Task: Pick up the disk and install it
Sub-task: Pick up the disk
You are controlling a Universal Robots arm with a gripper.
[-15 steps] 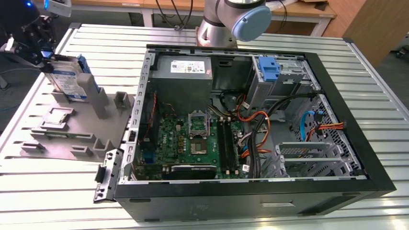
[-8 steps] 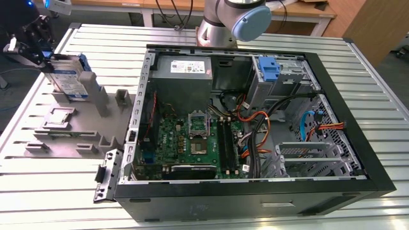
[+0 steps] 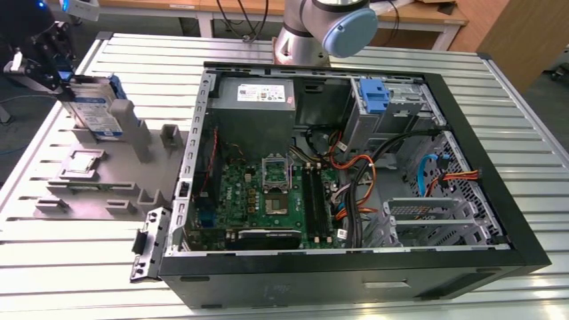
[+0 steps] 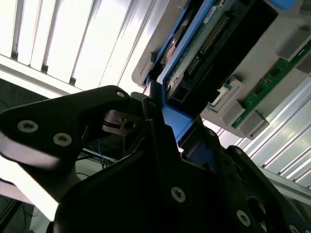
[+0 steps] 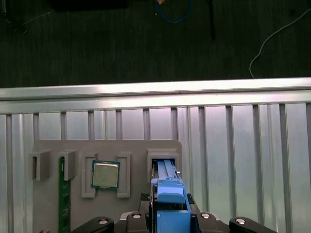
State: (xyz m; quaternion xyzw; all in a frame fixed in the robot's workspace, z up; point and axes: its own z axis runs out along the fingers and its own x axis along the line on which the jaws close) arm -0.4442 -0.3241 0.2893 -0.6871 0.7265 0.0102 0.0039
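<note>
The disk (image 3: 96, 110) is a silver drive with a white-and-blue label in a blue bracket. It stands on edge at the far end of the grey holder (image 3: 116, 200), on the exterior view's left. My gripper (image 3: 69, 85) grips its upper end, one finger on each side of the blue bracket. In the first wrist view the disk's (image 5: 170, 201) blue edge runs from my gripper (image 5: 170, 221) toward the holder's slot (image 5: 163, 160). The second wrist view looks along the disk's (image 4: 209, 43) circuit side, with my gripper (image 4: 165, 128) pressed on the bracket.
The open computer case (image 3: 498, 220) lies to the exterior view's right of the holder, with a blue drive-bay latch (image 3: 374, 97) at its far corner. A small silver chip (image 5: 105, 174) and a green memory stick (image 5: 61, 194) sit in the holder. The slatted table's edge (image 5: 155, 92) lies beyond.
</note>
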